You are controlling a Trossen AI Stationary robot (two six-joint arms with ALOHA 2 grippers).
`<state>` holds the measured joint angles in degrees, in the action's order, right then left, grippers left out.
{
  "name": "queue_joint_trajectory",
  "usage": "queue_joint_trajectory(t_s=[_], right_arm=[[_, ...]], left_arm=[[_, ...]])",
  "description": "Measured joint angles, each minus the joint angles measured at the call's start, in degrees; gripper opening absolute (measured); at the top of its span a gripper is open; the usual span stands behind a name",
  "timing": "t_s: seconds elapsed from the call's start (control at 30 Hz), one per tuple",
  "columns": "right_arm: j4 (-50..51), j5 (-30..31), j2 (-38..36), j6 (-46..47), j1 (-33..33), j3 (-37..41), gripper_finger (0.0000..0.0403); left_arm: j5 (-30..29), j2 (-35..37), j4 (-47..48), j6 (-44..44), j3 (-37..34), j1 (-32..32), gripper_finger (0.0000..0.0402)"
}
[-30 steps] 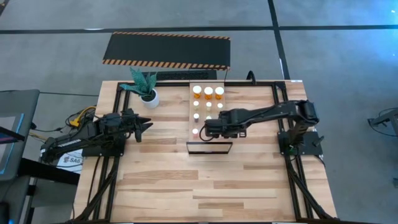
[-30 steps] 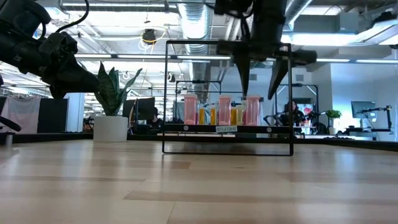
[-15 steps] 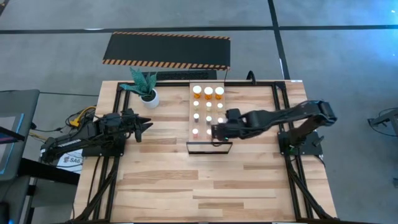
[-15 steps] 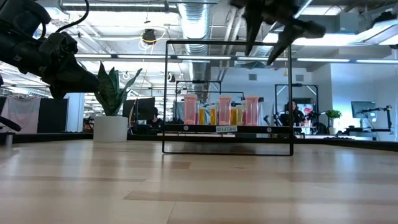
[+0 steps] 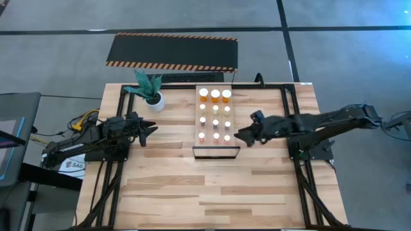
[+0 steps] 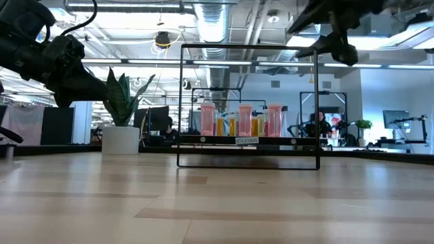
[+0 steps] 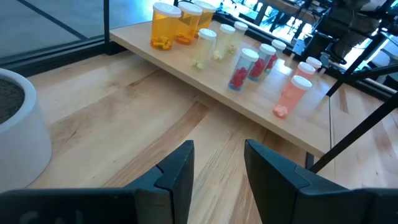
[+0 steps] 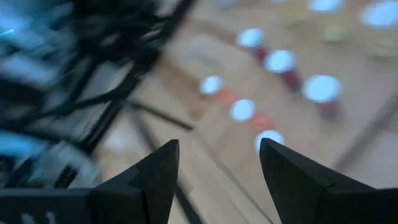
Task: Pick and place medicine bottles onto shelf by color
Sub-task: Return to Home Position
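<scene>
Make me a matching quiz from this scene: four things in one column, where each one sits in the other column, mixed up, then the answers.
Things:
1. orange bottles
2. pink bottles
3. plant pot
4. right gripper

Places:
A. raised above the table, on the right arm's side of the shelf
B. shelf end by the dark frame
C. on the table, on the left arm's side of the shelf
D. shelf end away from the frame

Pairs: 1-D, 2-B, 3-C, 4-A

A potted plant point(image 5: 153, 95) sits on the plank table point(image 5: 192, 186); striped-edged mat point(image 5: 172, 51) beyond.
</scene>
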<state>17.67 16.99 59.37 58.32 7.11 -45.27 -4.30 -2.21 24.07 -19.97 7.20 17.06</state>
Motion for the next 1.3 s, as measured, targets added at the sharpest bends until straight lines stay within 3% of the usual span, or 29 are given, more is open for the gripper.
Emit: queue_joint_trajectory(t_s=[0.1, 0.27, 0.4, 0.8, 0.93, 1.3], right_arm=[[-8.30, -7.60, -5.82, -8.42, -3.12, 6.93, 0.0246], [-22.27, -14.26, -11.79, -22.17, -8.16, 16.95, 0.0246], [-34.67, -24.98, -15.07, -31.07, -12.11, 23.27, 0.0246], [-53.37, -43.61, -21.73, -42.31, -25.87, 36.41, 0.0246], [-57.21, -46.95, -23.71, -42.33, -28.29, 39.55, 0.0246], [-62.62, -47.06, -25.35, -42.49, -29.78, 44.78, 0.0246]], left_arm=[[0.01, 0.00, 0.00, 0.00, 0.01, 0.01, 0.0128], [0.00, -0.01, 0.01, 0.00, -0.01, 0.02, 0.0128], [-0.01, 0.00, 0.01, 0.00, 0.00, 0.00, 0.0128], [0.01, 0.00, -0.01, 0.00, -0.01, 0.01, 0.0128], [0.01, 0.00, -0.01, 0.00, -0.01, 0.02, 0.0128], [-0.02, 0.01, 0.00, 0.00, 0.00, 0.01, 0.0128]])
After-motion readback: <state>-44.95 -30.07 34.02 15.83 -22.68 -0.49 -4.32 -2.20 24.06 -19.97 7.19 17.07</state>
